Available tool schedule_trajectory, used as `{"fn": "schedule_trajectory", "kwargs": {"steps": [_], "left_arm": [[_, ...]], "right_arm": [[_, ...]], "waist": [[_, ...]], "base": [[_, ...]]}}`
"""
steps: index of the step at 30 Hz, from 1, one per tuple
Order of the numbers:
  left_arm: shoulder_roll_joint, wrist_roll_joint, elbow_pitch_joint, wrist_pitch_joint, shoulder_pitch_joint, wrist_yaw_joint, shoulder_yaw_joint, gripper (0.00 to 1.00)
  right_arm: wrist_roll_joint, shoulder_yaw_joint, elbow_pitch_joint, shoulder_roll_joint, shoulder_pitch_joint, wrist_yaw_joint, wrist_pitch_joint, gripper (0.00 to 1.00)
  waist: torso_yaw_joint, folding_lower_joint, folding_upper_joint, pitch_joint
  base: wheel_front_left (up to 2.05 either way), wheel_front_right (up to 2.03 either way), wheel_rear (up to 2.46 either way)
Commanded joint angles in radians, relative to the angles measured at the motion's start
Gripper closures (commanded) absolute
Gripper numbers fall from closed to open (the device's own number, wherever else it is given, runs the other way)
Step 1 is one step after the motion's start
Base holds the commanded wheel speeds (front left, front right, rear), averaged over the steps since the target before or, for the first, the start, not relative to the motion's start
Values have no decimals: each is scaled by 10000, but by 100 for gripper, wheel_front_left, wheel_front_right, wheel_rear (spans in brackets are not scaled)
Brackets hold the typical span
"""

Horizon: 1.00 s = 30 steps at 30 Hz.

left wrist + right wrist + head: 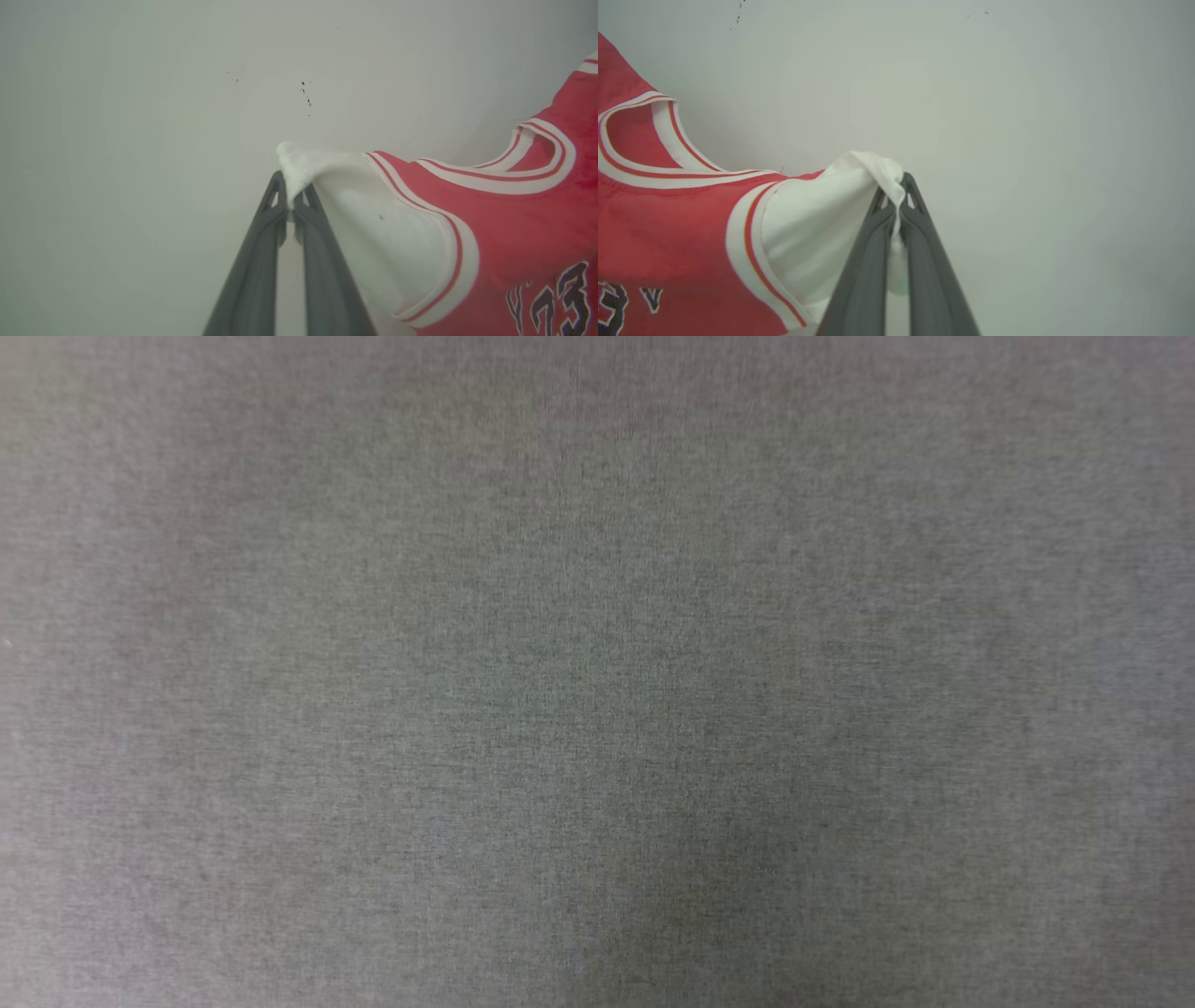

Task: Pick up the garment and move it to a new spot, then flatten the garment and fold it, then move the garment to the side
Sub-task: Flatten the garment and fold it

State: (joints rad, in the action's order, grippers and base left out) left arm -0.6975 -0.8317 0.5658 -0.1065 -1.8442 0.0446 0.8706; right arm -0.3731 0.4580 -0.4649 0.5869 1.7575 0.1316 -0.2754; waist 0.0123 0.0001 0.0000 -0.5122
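Wrist views: left tool (293, 196) pinches the shirt (514, 219) by one sleeve (373, 224), right tool (899, 196) by the other; likely soft, light and limp.

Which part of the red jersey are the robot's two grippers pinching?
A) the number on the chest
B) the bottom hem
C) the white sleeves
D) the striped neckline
C: the left gripper and the right gripper each clamp a bunched white sleeve of the jersey.
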Motion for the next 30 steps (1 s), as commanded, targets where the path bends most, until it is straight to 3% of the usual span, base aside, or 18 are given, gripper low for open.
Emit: {"fn": "schedule_trajectory", "kwargs": {"steps": [1,7,14,22,30], "left_arm": [[134,-71,347,-160,-349,99,-121,100],[286,-140,1020,-510,-500,285,-188,100],[593,-371,1867,-1015,714,516,107,100],[552,-768,2107,-1489,3273,662,288,100],[25,-940,393,-1605,7381,102,-322,100]], "right_arm": [[225,164,-476,-158,617,-18,274,100],[263,482,-1496,-442,1261,-18,866,100],[-292,1280,-2374,-548,255,-18,1674,100],[-1571,2238,-2353,-313,-2112,-18,2631,100],[-2837,3049,-923,447,-6094,-18,3349,100]], "waist": [[65,-1,0,-559],[96,-1,0,-1008],[64,-1,0,-1101],[-13,-1,0,-412],[-115,-1,0,1026]], "base": [[0,0,0],[0,0,0],[0,0,0],[0,0,0],[0,0,0]]}}
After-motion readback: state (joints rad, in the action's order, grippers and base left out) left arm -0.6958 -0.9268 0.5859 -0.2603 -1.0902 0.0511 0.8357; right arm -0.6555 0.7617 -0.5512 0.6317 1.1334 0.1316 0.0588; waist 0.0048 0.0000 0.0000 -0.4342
